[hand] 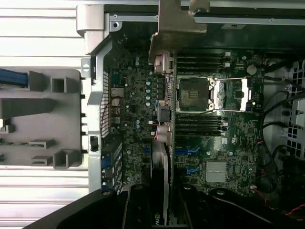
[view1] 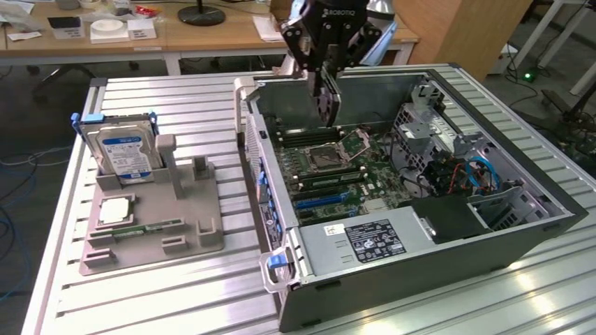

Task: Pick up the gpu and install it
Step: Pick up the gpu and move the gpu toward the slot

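The gpu (view1: 329, 98) is a thin dark card hanging on edge, clamped in my gripper (view1: 328, 68), which is shut on it. It hovers above the far end of the open computer case (view1: 521, 230), over the motherboard (view1: 345, 178) and just left of the CPU socket (view1: 328, 157). In the wrist view the gpu (hand: 161, 162) appears edge-on between my gripper (hand: 162, 205) fingers. Its silvery metal bracket (hand: 178, 28) points toward the case's rear wall. The card's lower edge is still apart from the board's slots.
A grey fixture (view1: 153, 230) in the exterior view's left holds a silver hard drive with a blue label (view1: 124, 150), a CPU chip (view1: 114, 209) and a green memory stick (view1: 139, 228). The power supply (view1: 373, 241), drive cages and cables (view1: 465, 174) crowd the case.
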Controlling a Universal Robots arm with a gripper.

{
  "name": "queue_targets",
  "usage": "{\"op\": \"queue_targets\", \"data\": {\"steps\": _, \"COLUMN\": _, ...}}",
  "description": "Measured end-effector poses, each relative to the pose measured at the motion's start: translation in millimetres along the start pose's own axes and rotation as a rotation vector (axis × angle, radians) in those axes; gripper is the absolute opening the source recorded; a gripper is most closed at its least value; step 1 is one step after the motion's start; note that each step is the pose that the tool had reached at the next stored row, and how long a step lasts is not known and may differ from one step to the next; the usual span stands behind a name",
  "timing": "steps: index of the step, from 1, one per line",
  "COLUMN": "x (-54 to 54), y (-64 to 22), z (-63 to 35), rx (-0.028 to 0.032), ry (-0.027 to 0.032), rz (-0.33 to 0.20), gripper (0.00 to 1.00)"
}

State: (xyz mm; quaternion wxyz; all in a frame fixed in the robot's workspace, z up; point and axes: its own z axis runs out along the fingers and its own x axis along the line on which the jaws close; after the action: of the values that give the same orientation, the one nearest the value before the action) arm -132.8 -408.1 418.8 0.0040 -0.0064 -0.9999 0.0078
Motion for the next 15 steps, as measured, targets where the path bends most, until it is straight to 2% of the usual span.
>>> {"op": "queue_targets", "data": {"steps": 9, "x": -28.5, "y": 0.4, "z": 1.2, "rx": -0.0001, "ry": -0.0001, "rz": 0.0, "gripper": 0.27}}
{"op": "queue_targets", "data": {"steps": 15, "x": -42.4, "y": 0.6, "z": 2.1, "rx": 0.0, "ry": 0.0, "rz": 0.0, "gripper": 0.27}}
